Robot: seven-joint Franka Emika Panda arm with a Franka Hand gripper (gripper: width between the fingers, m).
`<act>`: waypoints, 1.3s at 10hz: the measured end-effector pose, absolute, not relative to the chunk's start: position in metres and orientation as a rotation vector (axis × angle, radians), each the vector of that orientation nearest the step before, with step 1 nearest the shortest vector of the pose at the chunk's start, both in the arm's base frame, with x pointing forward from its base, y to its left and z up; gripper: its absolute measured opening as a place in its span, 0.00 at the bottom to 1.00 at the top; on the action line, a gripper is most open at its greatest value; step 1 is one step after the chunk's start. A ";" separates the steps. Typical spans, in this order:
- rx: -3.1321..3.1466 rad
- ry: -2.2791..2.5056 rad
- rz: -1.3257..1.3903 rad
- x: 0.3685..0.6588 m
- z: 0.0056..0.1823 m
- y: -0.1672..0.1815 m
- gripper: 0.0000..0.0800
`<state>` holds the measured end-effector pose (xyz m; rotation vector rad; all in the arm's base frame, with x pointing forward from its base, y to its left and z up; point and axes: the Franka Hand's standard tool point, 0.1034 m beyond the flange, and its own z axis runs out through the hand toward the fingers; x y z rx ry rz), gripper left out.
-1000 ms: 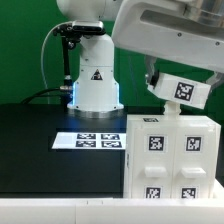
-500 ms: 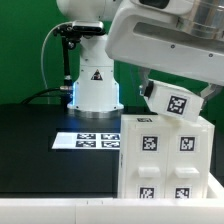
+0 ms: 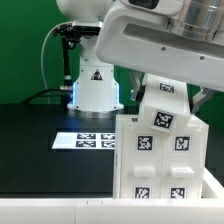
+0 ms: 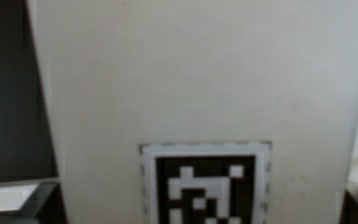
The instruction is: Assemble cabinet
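The cabinet's white compartmented box [image 3: 160,165] stands at the front on the exterior view's right, with several square tags on its face. A smaller white cabinet panel [image 3: 163,108] with two tags sits tilted at the box's top edge, touching it. My gripper [image 3: 170,93] holds this panel from under the big white arm, which hides most of it. In the wrist view the panel [image 4: 202,90] fills the picture, one tag [image 4: 206,187] low down. The dark fingers [image 4: 12,200] only show at its edges. The gripper looks shut on the panel.
The marker board [image 3: 97,141] lies flat on the black table, to the exterior view's left of the box. The white robot base [image 3: 95,85] with a triangle mark stands behind it, against a green backdrop. The table's white front edge [image 3: 50,212] runs along the bottom.
The arm has come down and towards the exterior view's left with the tagged panel. The box has shifted left but still stands upright.
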<state>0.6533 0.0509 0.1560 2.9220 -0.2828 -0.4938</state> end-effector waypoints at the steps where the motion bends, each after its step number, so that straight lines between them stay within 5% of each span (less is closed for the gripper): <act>1: 2.922 -0.283 -0.494 0.653 0.156 0.051 0.70; 10: 2.965 -0.257 -0.259 0.659 0.173 0.062 0.70; 13: 3.035 -0.240 0.015 0.669 0.189 0.060 0.70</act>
